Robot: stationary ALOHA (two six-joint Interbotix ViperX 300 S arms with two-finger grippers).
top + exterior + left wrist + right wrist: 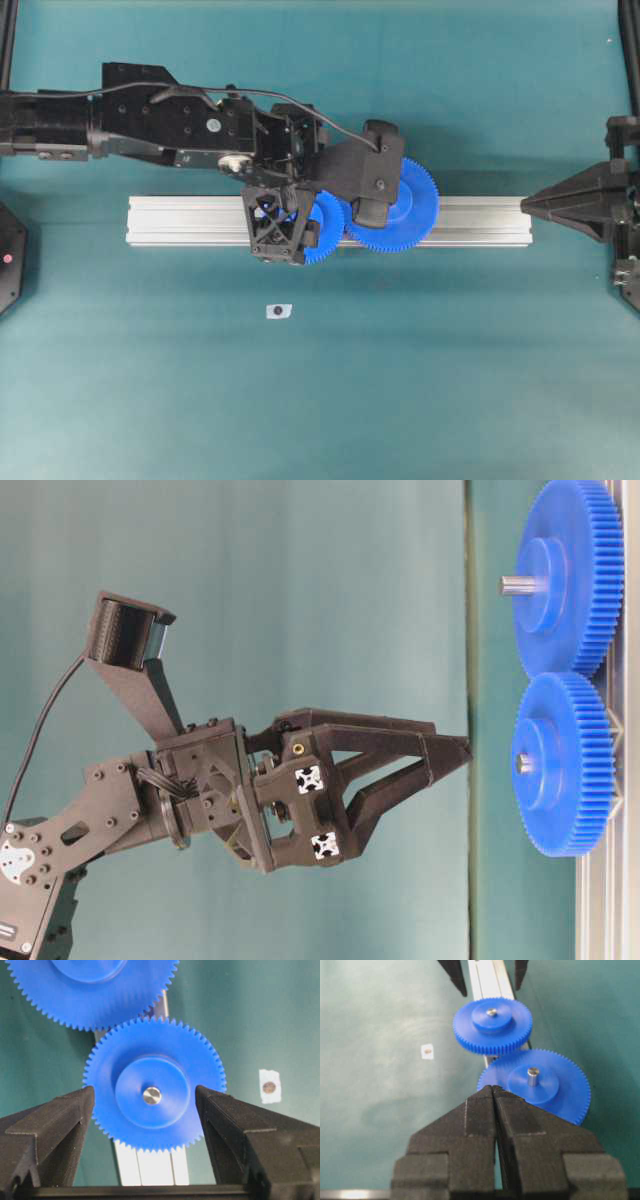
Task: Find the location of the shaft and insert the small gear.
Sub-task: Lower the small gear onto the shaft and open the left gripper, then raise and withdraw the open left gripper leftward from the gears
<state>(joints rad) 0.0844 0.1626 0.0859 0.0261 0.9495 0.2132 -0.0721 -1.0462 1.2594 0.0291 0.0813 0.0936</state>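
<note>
The small gear (154, 1085), bright blue, lies flat on the aluminium rail (180, 220), its teeth meeting the larger blue gear (405, 205). The silver end of the shaft (152, 1095) shows in its hub hole; in the right wrist view the shaft (491, 1011) sits at the centre of the small gear (492, 1025). My left gripper (145, 1092) hangs open above this gear, one finger on each side and touching nothing. In the table-level view the left gripper (453, 760) stands clear of the small gear (560, 765). My right gripper (492, 1088) is shut and empty, off the rail's right end.
A small white patch with a dark round spot (278, 311) lies on the teal mat in front of the rail. The larger gear carries its own metal pin (533, 1076). The left arm (150, 125) reaches in from the left behind the rail.
</note>
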